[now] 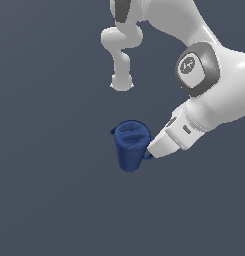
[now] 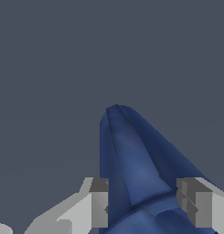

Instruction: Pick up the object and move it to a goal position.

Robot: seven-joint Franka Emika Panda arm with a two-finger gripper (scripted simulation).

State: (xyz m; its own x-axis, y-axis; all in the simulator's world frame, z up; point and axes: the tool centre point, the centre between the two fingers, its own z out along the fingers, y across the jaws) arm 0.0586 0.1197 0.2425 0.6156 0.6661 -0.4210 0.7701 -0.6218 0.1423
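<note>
The white Panda arm (image 1: pixel 214 95) reaches in from the exterior view's upper right, its wrist angled down toward the exterior view's left. The gripper (image 2: pixel 147 205) has its two fingers (image 2: pixel 100 203) on opposite sides of the dark blue pitcher's handle, not clamping it.

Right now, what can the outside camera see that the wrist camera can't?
Only the exterior view shows the big white robot arm. Only the wrist view shows both fingers of the jaws, one on each side of the pitcher's handle. Both views share the pitcher and the plain grey background.
</note>
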